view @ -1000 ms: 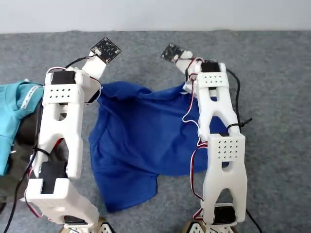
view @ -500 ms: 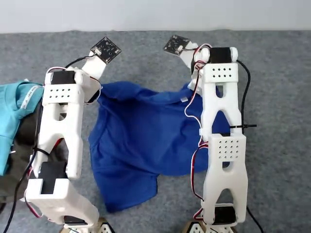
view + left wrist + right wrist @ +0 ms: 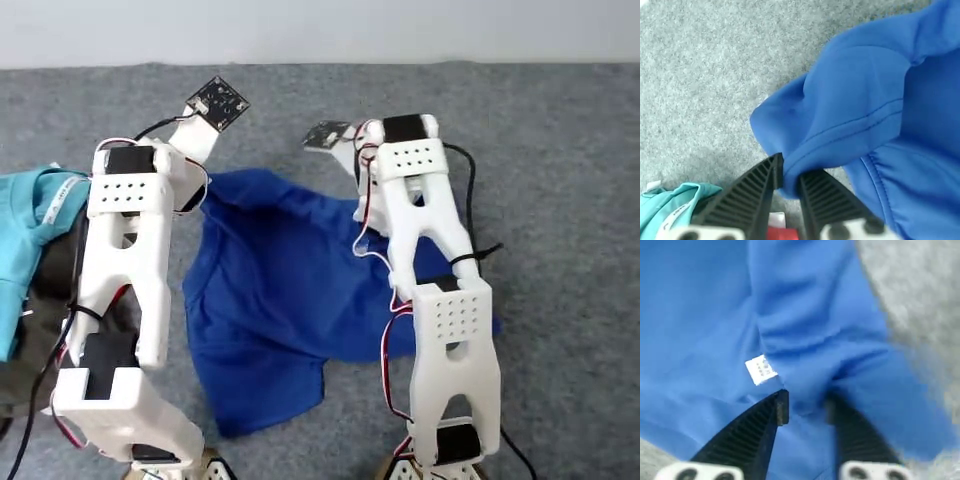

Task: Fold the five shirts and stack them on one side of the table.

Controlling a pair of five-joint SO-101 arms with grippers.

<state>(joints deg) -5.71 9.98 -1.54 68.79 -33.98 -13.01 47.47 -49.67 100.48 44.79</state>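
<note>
The blue shirt [image 3: 280, 290] lies crumpled in the middle of the table [image 3: 560, 200], between my two arms. The rest of the pile, with a teal shirt [image 3: 25, 230] on top, is heaped at 9 o'clock.

Over the last second the right gripper [image 3: 430, 260] has moved in towards me, dragging the far right corner of the cloth with it. The cloth still reaches out past the right arm on the 3 o'clock side. The left arm [image 3: 125, 260] has not budged and is still anchoring the far left corner at 11 o'clock. I read this as the first lengthwise fold under way, not yet laid flat. The other shirts have still to be done.

The left gripper [image 3: 790, 175] is clamped on a rolled edge of blue fabric, which passes between its ribbed fingers. The right gripper [image 3: 807, 407] is opening over a bunched fold, with a small white label [image 3: 760, 369] just beside it.

The cloth is now at least as wide from left to right as from far to near, and a loose lobe trails towards 7 o'clock. I cannot tell which end is the collar; the label hints at a neck or a side seam near my right gripper.
</note>
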